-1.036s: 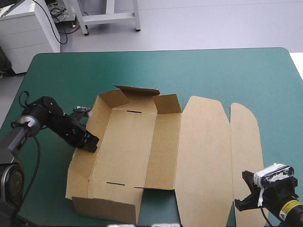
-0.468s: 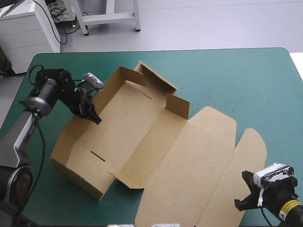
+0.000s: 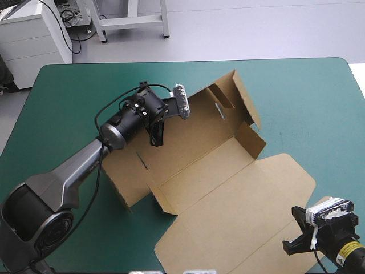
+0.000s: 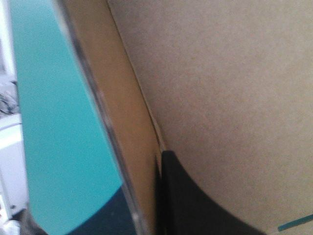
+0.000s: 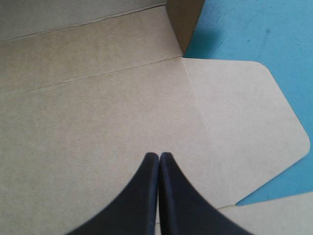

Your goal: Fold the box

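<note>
The box (image 3: 211, 165) sits around the middle of the teal-green worktop (image 3: 296, 97), turned on a slant; its tray end, walls up, points to the far side, and the lid (image 3: 239, 211) lies flat toward the near right corner.

Just before, it lay nearly square to the worktop's edges with the left tool (image 3: 157, 137) at its left wall; since then that arm has swung it round, so the tray's far end now aims toward the far right, and the arm reaches well out over the worktop.

The left tool is clamped on the tray's long wall (image 4: 122, 107); its own camera shows one black finger (image 4: 190, 200) against the inner face and the board's edge running right beside it.

The right tool (image 5: 159, 159) has not moved; its fingers are pressed together, holding nothing, and it hovers at the near right corner above the lid's rounded flap (image 5: 244, 127).

The folding itself looks no further on, with the lid still flat; what the turn seems to have gained is reach, since lid and flap now lie just ahead of the idle right tool, so I judge that arm is likely to come in next.
</note>
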Available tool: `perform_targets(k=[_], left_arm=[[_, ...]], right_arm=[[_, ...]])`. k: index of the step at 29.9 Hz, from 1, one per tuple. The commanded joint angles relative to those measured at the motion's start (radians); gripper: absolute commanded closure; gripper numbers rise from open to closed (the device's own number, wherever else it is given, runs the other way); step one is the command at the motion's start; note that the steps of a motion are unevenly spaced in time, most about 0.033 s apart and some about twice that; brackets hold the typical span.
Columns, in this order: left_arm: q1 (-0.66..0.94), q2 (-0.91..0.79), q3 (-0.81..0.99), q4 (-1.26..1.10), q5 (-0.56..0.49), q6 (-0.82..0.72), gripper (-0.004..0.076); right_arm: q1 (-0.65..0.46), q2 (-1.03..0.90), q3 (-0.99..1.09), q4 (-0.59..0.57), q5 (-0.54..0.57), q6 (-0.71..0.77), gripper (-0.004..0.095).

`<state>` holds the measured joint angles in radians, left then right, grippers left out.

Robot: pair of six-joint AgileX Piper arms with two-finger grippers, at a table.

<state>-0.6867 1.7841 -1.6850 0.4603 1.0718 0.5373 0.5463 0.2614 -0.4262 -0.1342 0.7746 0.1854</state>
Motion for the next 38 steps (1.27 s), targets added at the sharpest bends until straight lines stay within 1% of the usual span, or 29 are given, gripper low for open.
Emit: perform_targets(k=[1,2,4,9,14,18,22,25,30,32,35,38], left_arm=[[-0.037,-0.049,-0.036,0.147,-0.154,-0.001,0.0731],[-0.037,-0.049,-0.036,0.143,-0.177,-0.001,0.0731],[-0.038,-0.049,-0.036,0.143,-0.181,0.007,0.0731],[-0.040,-0.054,-0.036,0.221,-0.240,-0.002,0.0731],[-0.076,-0.061,-0.015,0.228,-0.186,-0.002,0.0731],[-0.127,-0.119,0.100,0.263,-0.188,-0.029,0.0731],[-0.174,-0.209,0.273,0.410,-0.225,-0.138,0.0731],[-0.191,-0.282,0.386,0.445,-0.272,-0.212,0.0731],[-0.205,-0.344,0.521,0.485,-0.332,-0.282,0.0731],[-0.206,-0.348,0.569,0.553,-0.339,-0.337,0.0731],[-0.206,-0.348,0.627,0.727,-0.370,-0.511,0.0731],[-0.206,-0.346,0.688,0.957,-0.375,-0.742,0.0731]], right_arm=[[-0.009,0.009,-0.023,-0.010,-0.066,-0.005,0.0922],[-0.009,0.009,-0.023,-0.010,-0.066,-0.005,0.0922],[-0.009,0.009,-0.023,-0.010,-0.066,-0.005,0.0922],[-0.009,0.009,-0.023,-0.010,-0.066,-0.005,0.0923],[-0.009,0.009,-0.023,-0.010,-0.066,-0.005,0.0922],[-0.009,0.009,-0.023,-0.010,-0.066,-0.002,0.0922],[-0.009,0.009,-0.023,-0.010,-0.066,-0.001,0.0922],[-0.009,0.009,-0.023,-0.010,-0.066,-0.001,0.0922],[-0.009,0.009,-0.023,-0.016,-0.066,-0.001,0.0922],[-0.009,0.009,-0.023,-0.020,-0.066,-0.001,0.0923],[-0.009,0.009,-0.023,-0.020,-0.066,-0.001,0.0922],[-0.009,0.011,-0.023,-0.038,-0.066,-0.001,0.0922]])
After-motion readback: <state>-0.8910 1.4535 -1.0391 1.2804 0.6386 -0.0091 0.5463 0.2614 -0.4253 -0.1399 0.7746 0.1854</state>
